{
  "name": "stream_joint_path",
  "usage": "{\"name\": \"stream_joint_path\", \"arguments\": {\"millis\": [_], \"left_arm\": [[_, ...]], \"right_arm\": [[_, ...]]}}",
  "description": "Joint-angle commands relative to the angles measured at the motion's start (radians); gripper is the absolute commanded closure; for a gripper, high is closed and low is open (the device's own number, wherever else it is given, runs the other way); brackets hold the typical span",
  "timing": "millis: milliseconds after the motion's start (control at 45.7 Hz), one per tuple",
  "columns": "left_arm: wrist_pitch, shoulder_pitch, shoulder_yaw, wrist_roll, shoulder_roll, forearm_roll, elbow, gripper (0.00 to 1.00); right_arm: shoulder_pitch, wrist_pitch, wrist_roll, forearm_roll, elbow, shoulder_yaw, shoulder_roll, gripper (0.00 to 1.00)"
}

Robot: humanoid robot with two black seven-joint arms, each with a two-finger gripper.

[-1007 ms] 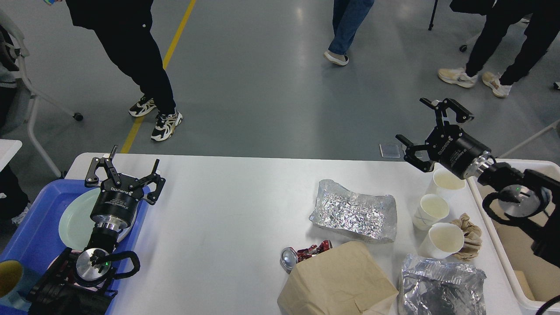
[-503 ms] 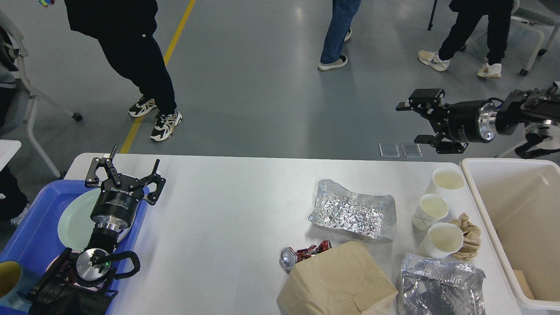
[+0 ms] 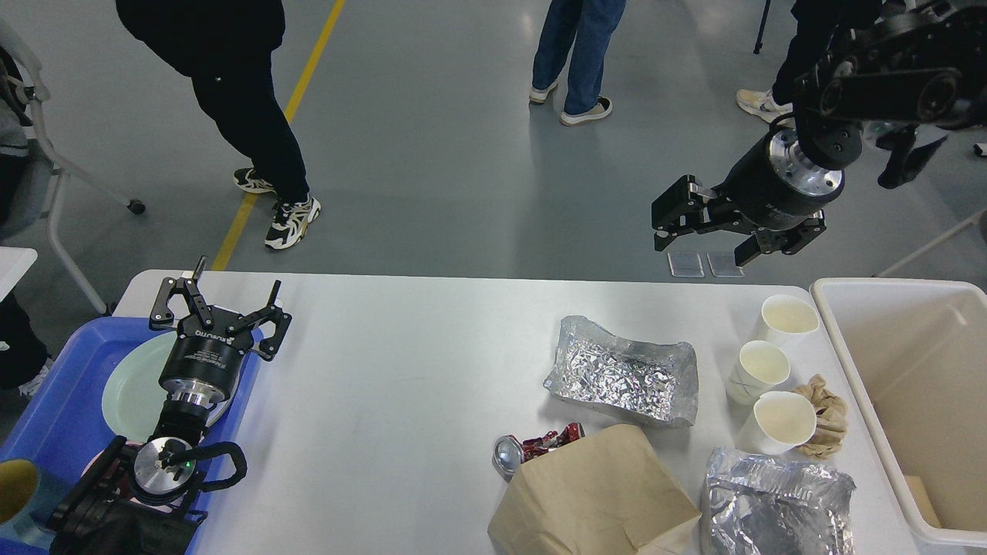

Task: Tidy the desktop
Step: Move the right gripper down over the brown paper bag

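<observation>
The white-grey desktop (image 3: 385,401) fills the lower view. On its right part lie a crumpled foil tray (image 3: 623,372), a second foil piece (image 3: 775,501), a brown paper bag (image 3: 597,497), a crushed red can (image 3: 532,449), three white paper cups (image 3: 763,368) and a brown paper wad (image 3: 826,412). My left gripper (image 3: 218,301) is open and empty above the blue tray's far edge. My right gripper (image 3: 705,231) is open and empty, raised high beyond the table's far edge, above and left of the cups.
A blue tray (image 3: 54,408) at the left holds a pale green plate (image 3: 131,389) and a yellow cup (image 3: 17,489). A cream-white bin (image 3: 894,393) stands at the right edge. People walk on the floor behind the table.
My right arm has swung up out of the bin area and leftward; its gripper now points down-left over the table's far edge. The left arm has not moved.
</observation>
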Motion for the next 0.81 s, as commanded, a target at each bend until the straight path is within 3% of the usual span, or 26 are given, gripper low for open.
{"name": "stream_joint_path", "arguments": {"millis": [0, 197, 503, 700, 788], "left_arm": [[-0.001, 0.0, 0.0, 0.0, 0.0, 0.0, 0.0, 0.04], [0.001, 0.0, 0.0, 0.003, 0.0, 0.0, 0.0, 0.04], [-0.001, 0.0, 0.0, 0.005, 0.0, 0.0, 0.0, 0.04], [-0.001, 0.0, 0.0, 0.005, 0.0, 0.0, 0.0, 0.04], [-0.001, 0.0, 0.0, 0.005, 0.0, 0.0, 0.0, 0.04]], "right_arm": [[0.161, 0.007, -0.082, 0.001, 0.141, -0.003, 0.005, 0.0], [0.304, 0.112, -0.082, 0.0, 0.278, 0.001, -0.038, 0.0], [0.303, 0.116, -0.068, -0.002, 0.318, 0.006, -0.047, 0.0], [0.309, 0.118, 0.026, -0.005, 0.322, 0.012, -0.033, 0.0], [0.306, 0.122, 0.029, -0.005, 0.322, 0.021, -0.029, 0.0]]}}
